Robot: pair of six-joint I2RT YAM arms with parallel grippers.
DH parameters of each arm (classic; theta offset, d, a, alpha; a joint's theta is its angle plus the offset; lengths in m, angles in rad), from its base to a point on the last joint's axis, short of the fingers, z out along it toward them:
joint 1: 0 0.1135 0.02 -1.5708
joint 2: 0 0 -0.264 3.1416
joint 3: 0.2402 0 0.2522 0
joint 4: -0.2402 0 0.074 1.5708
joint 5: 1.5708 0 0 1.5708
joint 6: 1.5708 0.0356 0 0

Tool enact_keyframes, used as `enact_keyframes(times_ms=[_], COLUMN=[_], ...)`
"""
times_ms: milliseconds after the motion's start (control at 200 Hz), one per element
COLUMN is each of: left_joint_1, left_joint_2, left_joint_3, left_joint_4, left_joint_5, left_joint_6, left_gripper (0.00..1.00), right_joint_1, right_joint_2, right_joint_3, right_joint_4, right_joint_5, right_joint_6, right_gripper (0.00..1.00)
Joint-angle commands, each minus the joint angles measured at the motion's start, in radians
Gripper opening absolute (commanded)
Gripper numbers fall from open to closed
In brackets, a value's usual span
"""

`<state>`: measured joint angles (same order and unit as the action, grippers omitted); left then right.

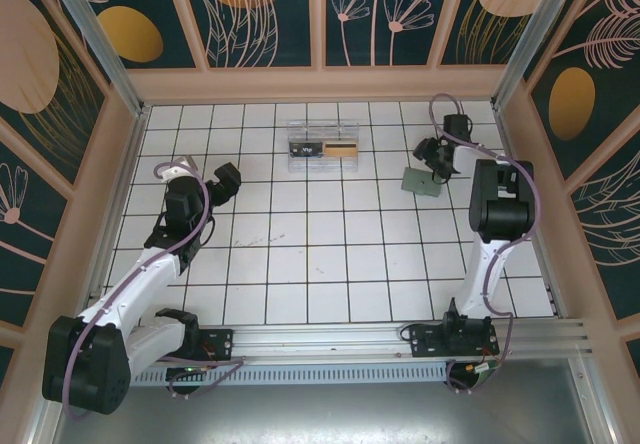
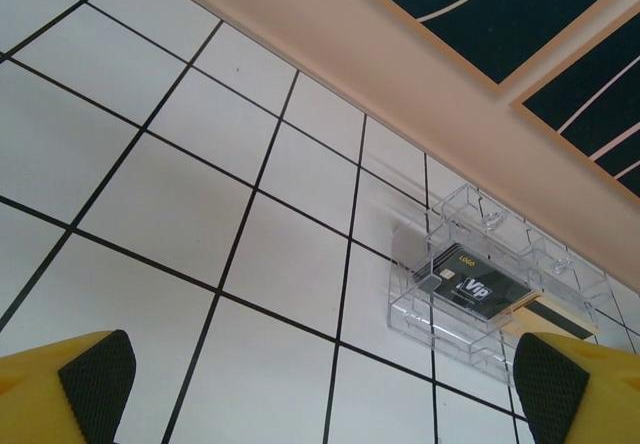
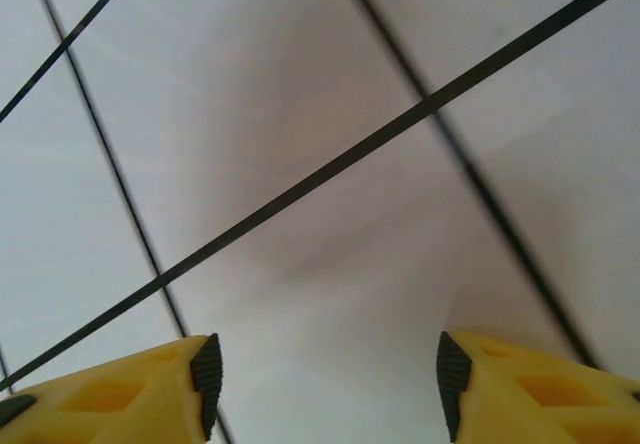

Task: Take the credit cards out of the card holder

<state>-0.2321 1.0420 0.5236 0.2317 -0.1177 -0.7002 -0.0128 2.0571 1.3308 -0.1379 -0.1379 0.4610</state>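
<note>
Left gripper (image 2: 322, 382): released, empty. Right gripper (image 3: 325, 379): jaws parted, empty, near holder (image 1: 421, 182). Cards (image 2: 465, 290): two, in clear box (image 2: 480, 209).

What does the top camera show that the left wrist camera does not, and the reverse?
The top camera adds both arms and the grey-green card holder lying by the right gripper. The left wrist camera adds the black pads of the open left gripper and the VIP print on the black card. Both share the clear box holding the black card and a tan card, on white tiles.
</note>
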Motion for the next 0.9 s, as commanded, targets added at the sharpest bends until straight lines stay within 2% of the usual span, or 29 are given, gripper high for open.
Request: enact_keyframes(times_ms=[0,125,340,591,686,721,836,896], left_joint_1=[-0.006,-0.006,-0.007,-0.006,-0.006,-0.007,-0.006,-0.008], left_joint_2=[-0.016,-0.016,-0.029,-0.037,-0.035,-0.034,-0.036,-0.036], left_joint_3=[-0.010,-0.007,-0.009,-0.012,-0.016,-0.016,-0.014,-0.014], left_joint_4=[0.022,0.018,0.015,0.005,0.008,0.008,0.009,0.006], left_joint_5=[0.006,0.000,-0.002,0.011,0.013,0.019,0.040,0.045], left_joint_6=[0.010,0.011,0.010,0.008,0.007,0.005,0.006,0.007], left_gripper=[0.99,0.99,0.99,0.99,0.98,0.99,0.99,0.99], right_joint_1=[0.053,0.115,0.320,0.553,0.685,0.727,0.811,0.829], right_joint_2=[-0.032,-0.067,-0.149,-0.216,-0.214,-0.211,-0.260,-0.310], right_joint_3=[-0.076,-0.148,-0.278,-0.385,-0.364,-0.340,-0.315,-0.342], right_joint_4=[-0.034,-0.026,0.011,0.061,0.049,0.023,-0.055,-0.056], right_joint_5=[-0.031,-0.062,-0.038,-0.041,-0.048,-0.017,0.194,0.194], right_joint_6=[-0.006,0.010,0.015,0.099,0.097,0.094,0.114,0.133], right_gripper=[0.59,0.52,0.52,0.53,0.55,0.56,0.58,0.60])
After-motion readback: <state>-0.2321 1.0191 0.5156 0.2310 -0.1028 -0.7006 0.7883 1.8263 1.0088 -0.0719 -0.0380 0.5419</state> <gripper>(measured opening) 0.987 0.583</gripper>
